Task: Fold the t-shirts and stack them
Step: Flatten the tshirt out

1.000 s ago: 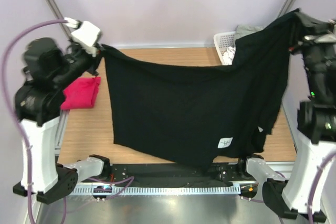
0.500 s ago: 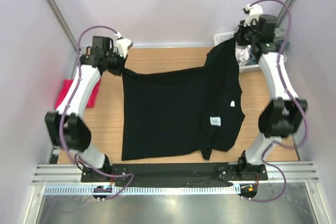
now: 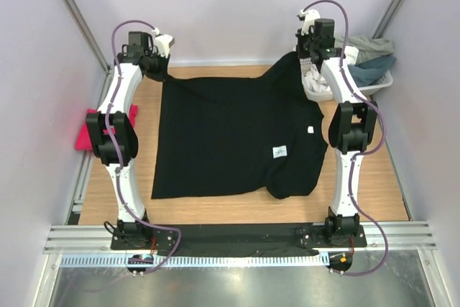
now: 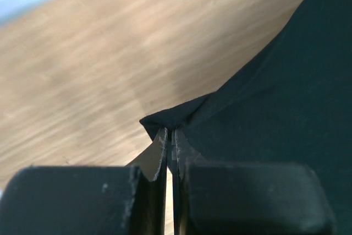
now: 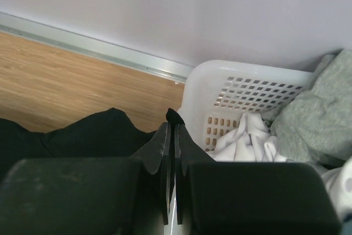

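- Two t-shirts are in play. The black t-shirt [image 3: 230,134] lies spread over the middle of the desk [image 3: 208,210], with its far edge held up at both corners. The pink t-shirt [image 3: 85,136] sits as a small bundle at the desk's left edge, well apart and partly hidden behind the left arm.
- On the black t-shirt, two small white tags [image 3: 280,151] show on its right half. Its near right corner is bunched instead of lying flat.
- The left hand [image 4: 171,138] is clamped on the far left corner. A small peak of black cloth pokes out between the closed fingers, well above the wood.
- The right hand [image 5: 171,130] is likewise closed on the far right corner. The cloth rises to it in a ridge, just beside the white latticed basket [image 5: 242,72], which holds white and grey clothes.
- We judge the step in hand to be laying the black t-shirt out flat, since we see no fold in it yet.
- The next move, as we see it, is to lower both corners together and keep the far edge taut. The right corner should land on the wood and not drape over the basket's wall, and only then should both hands let go.
- After that, the bunched near right corner wants smoothing before any fold. We cannot tell whether the pink t-shirt is already folded.
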Robot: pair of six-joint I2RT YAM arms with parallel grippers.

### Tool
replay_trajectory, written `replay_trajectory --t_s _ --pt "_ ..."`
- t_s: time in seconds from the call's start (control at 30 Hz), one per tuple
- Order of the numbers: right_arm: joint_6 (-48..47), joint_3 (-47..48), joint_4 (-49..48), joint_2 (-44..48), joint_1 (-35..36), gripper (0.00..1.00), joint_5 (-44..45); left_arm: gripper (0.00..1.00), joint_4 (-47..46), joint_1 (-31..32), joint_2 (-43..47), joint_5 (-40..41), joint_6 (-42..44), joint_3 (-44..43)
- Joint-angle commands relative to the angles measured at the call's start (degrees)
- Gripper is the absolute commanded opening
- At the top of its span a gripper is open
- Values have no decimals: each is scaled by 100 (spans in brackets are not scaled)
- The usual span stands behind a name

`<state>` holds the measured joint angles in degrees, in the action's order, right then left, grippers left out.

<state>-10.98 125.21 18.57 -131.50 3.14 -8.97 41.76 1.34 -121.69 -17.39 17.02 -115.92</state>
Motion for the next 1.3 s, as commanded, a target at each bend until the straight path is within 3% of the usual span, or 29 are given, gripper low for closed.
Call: replay_trajectory --t_s 0.0,0.23,0.47,0.73,0.87,1.07,1.27 --pt "-9 382 -564 1160 -15 1 361 0 -361 -20 821 -116 -224 -467" --pt "78 -74 -389 2821 -41 1 273 0 -362 41 2262 -98 -277 -125" --pt "9 -1576 -179 5062 -41 1 238 0 -344 199 4204 -107 -234 780" --pt "70 -1403 955 6934 -41 1 220 0 148 199 5972 -55 -146 922" --pt "-26 -684 1491 7156 -41 1 335 0 289 191 6254 25 -137 650" --pt "-80 213 1449 6796 -41 1 317 0 219 200 6018 121 -173 -61" --pt "-132 -136 632 6216 -41 1 177 0 -89 200 5508 543 170 217"
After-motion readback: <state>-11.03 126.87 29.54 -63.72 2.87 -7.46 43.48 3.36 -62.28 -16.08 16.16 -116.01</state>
